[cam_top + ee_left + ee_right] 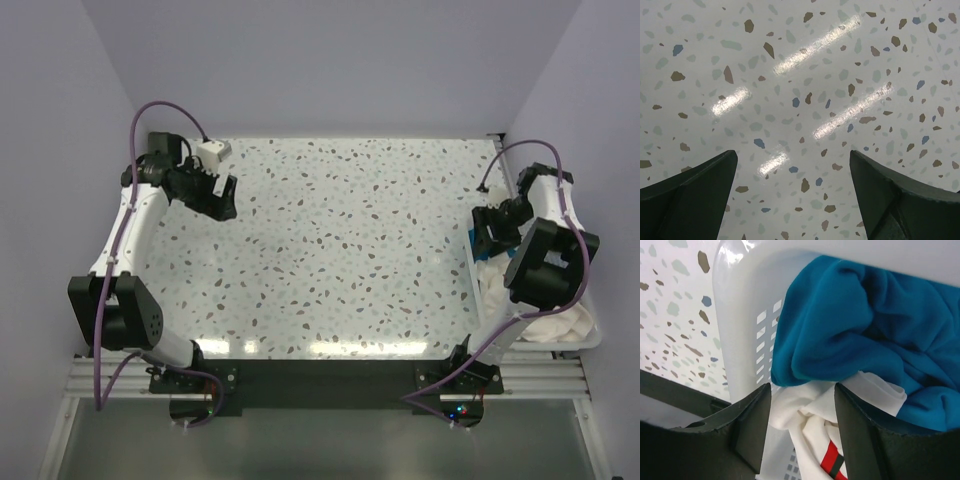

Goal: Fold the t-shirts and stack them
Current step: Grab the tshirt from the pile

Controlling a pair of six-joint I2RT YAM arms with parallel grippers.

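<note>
Two t-shirts lie crumpled in a white mesh basket. The teal-blue t-shirt sits bunched on top. Below it is the white t-shirt, with a red and dark mark near its lower edge. My right gripper is down in the basket, its jaws partly apart, with a fold of the white t-shirt between them just under the teal one's edge. My left gripper hangs wide open over bare speckled tabletop at the far left, holding nothing.
The basket stands on the table at its right edge, and the right arm leans over it. White cloth shows in its near end. A small white box sits on the left arm near the back left corner.
</note>
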